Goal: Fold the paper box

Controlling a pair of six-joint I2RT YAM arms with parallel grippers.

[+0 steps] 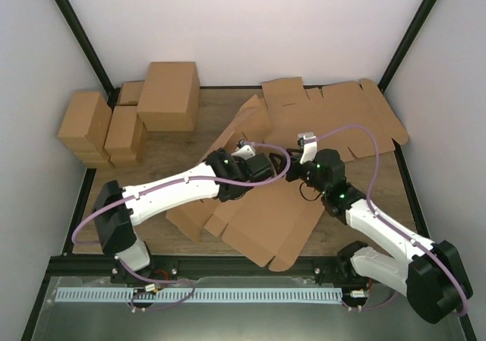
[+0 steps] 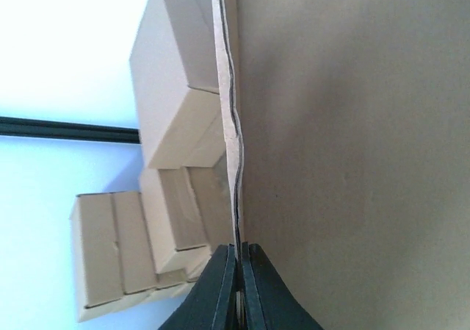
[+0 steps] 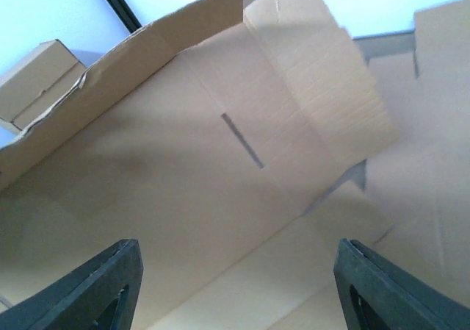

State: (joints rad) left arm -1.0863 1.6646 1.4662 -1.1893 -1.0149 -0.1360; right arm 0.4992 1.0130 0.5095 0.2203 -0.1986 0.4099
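Both arms angle inward to mid-bench (image 1: 178,147), where the paper box (image 1: 266,219) lies mostly flat: my left fingers (image 2: 226,271), wrist rolled sideways, are pinching its raised flap edge, while my right fingers (image 3: 103,286) hover spread wide over its panel.

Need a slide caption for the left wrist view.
Left hand pinched shut on the paper box edge, folded cartons stacked behind.
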